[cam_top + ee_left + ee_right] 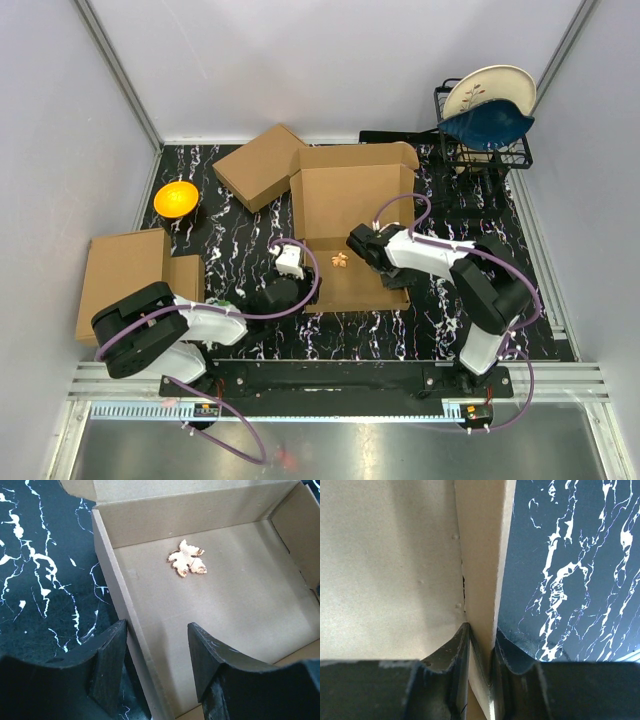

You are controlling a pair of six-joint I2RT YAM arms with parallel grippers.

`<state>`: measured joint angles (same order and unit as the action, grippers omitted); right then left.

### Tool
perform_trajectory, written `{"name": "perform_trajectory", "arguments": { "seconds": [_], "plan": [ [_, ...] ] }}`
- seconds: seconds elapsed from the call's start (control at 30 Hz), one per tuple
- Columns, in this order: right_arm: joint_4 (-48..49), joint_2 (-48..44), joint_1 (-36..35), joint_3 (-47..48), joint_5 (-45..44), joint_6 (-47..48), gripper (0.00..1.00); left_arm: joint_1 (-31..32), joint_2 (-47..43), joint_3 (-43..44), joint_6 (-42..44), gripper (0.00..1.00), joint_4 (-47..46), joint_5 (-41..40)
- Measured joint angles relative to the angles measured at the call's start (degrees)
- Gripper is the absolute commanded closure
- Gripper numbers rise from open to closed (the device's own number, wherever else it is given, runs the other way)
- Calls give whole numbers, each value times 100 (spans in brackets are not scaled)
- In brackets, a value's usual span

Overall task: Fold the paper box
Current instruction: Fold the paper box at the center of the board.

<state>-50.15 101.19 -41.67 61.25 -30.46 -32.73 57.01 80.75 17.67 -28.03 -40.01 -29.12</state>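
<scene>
Right wrist: right gripper pinches probably corrugated paper box wall; left gripper spread.

The paper box has raised walls fencing its floor, open from above save a small leaf.

From where I stand, no writing, label, brand, number or sign can be read anywhere, not even on the brown corrugated cardboard paper box lying open.
</scene>
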Motion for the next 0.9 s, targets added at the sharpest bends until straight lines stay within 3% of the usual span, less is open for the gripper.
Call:
{"name": "perform_trajectory", "arguments": {
  "seconds": [0.57, 0.63, 0.67, 0.77, 0.9],
  "plan": [
    [-575, 793, -358, 511, -494, 26, 100, 42, 11, 24, -11, 46, 20, 17],
    [-566, 767, -358, 498, -501, 7, 87, 42, 11, 24, -11, 46, 20, 15],
    [-527, 715, -358, 457, -496, -11, 73, 42, 11, 24, -11, 46, 20, 13],
    [-481, 476, -354, 299, -326, -164, 54, 50, 9, 24, -9, 46, 20, 0],
    [-538, 197, -358, 269, -129, -361, 40, 59, -17, 22, -11, 46, 44, -57]
  ]
}}
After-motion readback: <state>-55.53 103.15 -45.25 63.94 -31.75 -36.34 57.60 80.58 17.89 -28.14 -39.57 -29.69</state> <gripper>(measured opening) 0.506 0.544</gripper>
